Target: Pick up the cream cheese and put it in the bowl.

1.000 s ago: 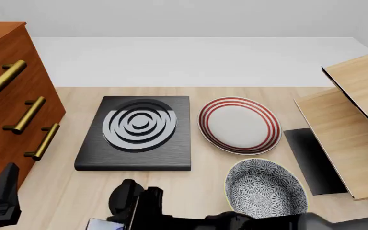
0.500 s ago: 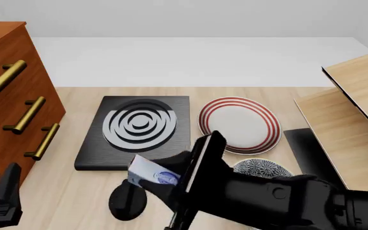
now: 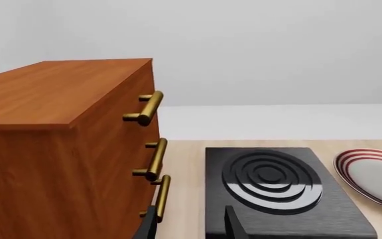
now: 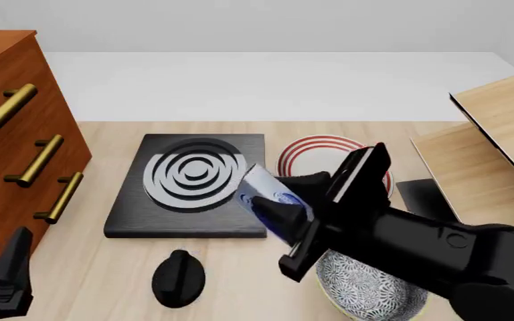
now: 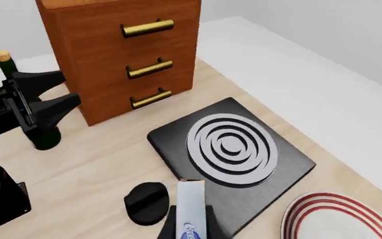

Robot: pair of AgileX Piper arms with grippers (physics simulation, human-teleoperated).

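Observation:
My right gripper [image 4: 284, 202] is shut on the cream cheese [image 4: 259, 188], a small pale box with a blue oval logo. It holds the box tilted in the air over the black stove's front right corner. In the right wrist view the box [image 5: 192, 208] stands between the fingers. The speckled bowl [image 4: 364, 292] sits at the front right, below the right arm, which hides part of it. The box is up and to the left of the bowl. My left gripper [image 4: 9, 271] is open and empty at the front left, and its fingers [image 3: 232, 225] show in the left wrist view.
A black stove plate [image 4: 190, 184] with grey rings lies mid-table, with a black knob [image 4: 179, 276] in front of it. A white plate with red rings [image 4: 326, 150] is behind the right arm. A wooden drawer cabinet [image 4: 11, 147] stands left, wooden boards [image 4: 489, 174] right. A green corked bottle [image 5: 40, 135] stands by the left arm.
My right gripper has lifted the cream cheese from the table's front edge up and to the right, past the knob. The left arm has not moved.

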